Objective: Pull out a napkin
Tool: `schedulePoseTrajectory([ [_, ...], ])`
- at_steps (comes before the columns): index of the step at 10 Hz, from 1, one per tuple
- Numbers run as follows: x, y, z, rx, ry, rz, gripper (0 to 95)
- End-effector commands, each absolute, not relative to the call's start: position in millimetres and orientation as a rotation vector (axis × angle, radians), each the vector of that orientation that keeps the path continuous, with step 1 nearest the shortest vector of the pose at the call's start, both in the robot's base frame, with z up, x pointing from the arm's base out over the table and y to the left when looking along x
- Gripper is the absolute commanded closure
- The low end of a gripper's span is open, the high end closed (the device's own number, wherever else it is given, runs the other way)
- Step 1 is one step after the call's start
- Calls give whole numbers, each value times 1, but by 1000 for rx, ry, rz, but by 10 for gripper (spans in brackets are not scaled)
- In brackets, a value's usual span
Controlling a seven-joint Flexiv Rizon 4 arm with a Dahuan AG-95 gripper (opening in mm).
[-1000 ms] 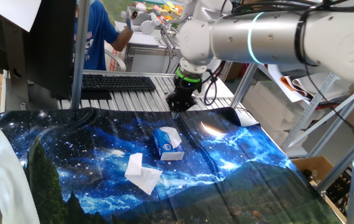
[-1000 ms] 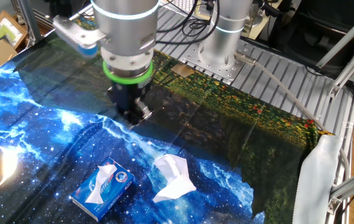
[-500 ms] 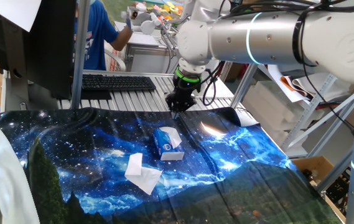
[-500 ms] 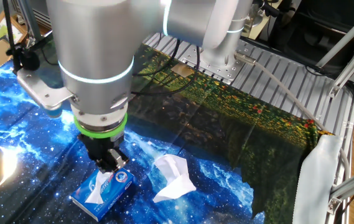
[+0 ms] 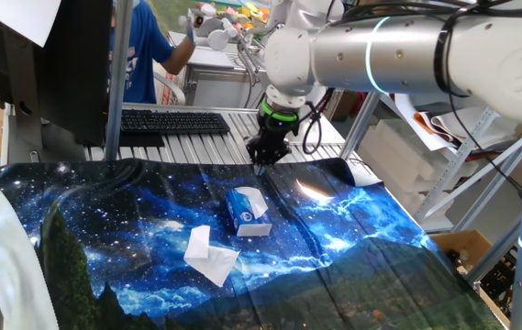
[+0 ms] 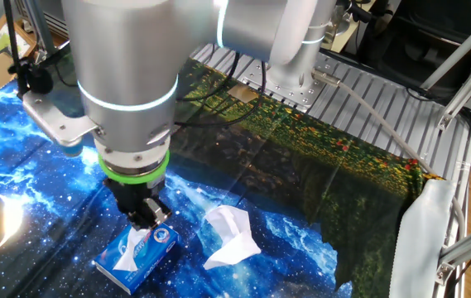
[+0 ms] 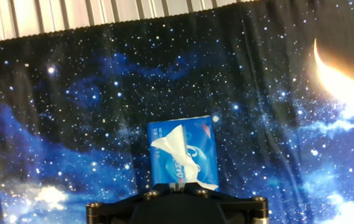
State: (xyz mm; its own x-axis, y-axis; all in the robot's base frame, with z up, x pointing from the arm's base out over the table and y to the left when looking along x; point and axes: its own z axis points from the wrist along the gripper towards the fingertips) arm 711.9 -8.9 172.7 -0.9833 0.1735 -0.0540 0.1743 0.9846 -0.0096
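Note:
A small blue-and-white tissue box (image 5: 240, 216) lies on the starry cloth (image 5: 105, 229). The napkin (image 5: 253, 202), a creased white tissue, sticks up out of its slot. It also shows in the other fixed view (image 6: 134, 242) and in the hand view (image 7: 175, 155). My gripper (image 5: 261, 163) hangs above the cloth, near the box's far side. In the other fixed view the gripper (image 6: 146, 222) is just over the box (image 6: 159, 247). In the hand view the fingertips (image 7: 177, 184) are together at the napkin's near edge and hold nothing.
A loose, smoother white tissue (image 5: 207, 253) with a pointed corner lies on the cloth beside the box; it also shows in the other fixed view (image 6: 231, 236). A keyboard (image 5: 173, 121) and a monitor (image 5: 49, 64) stand behind the cloth. A person in blue (image 5: 141, 55) is at the back.
In the other fixed view the arm moved from over the middle of the cloth to just over the box a second ago. It has held still since half a second ago.

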Motion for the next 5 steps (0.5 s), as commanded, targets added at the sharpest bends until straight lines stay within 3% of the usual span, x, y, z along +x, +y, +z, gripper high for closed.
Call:
schedulePoseTrajectory([
  [1,709,-8,176,313,3157,21,950],
  [2,709,-7,176,364,3176,116,950],
  [5,707,-9,181,321,3167,112,950],
])
